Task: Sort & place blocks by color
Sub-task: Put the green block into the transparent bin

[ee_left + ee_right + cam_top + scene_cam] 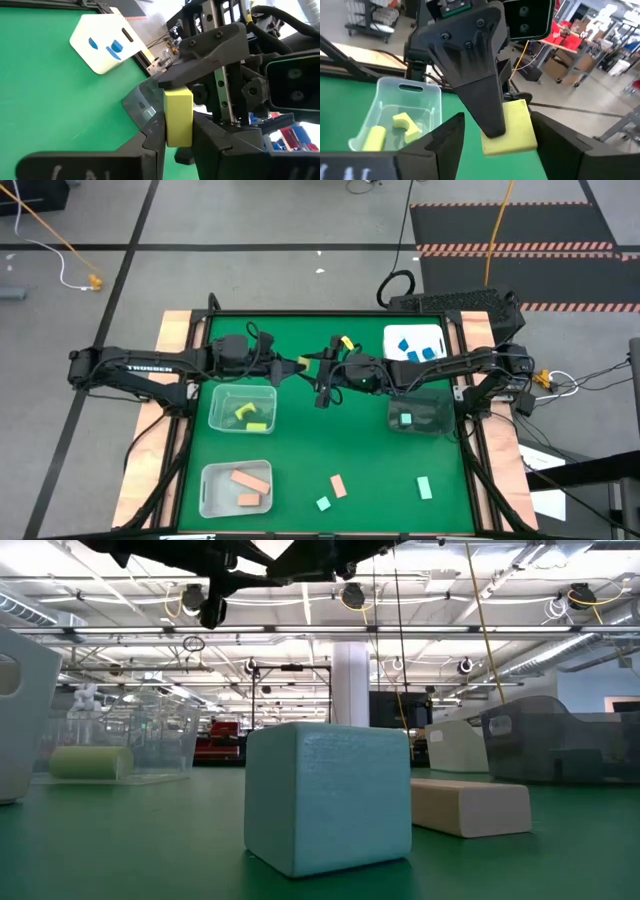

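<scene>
Green table (pixel 300 450) | left pincer (pixel 177 132) grips yellow block (pixel 178 116) | right pincer (pixel 495 135) apart

Clear mat around mint cube (pixel 323 504), save peach bar (pixel 338 486) just beside. Beyond it: tubs (pixel 236 490) either side, both arms (pixel 400 372) crossing mid-table overhead.

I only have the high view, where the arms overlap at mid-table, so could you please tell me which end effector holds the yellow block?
Observer: The left end effector is shut on the yellow block.
Operator: Thank you. Is the right one gripping it too?
Observer: No, the right end effector stands open around it.
Operator: What shapes lie in the clear tub by the left arm?
Observer: The clear tub holds two yellow pieces, one an arch.
</scene>
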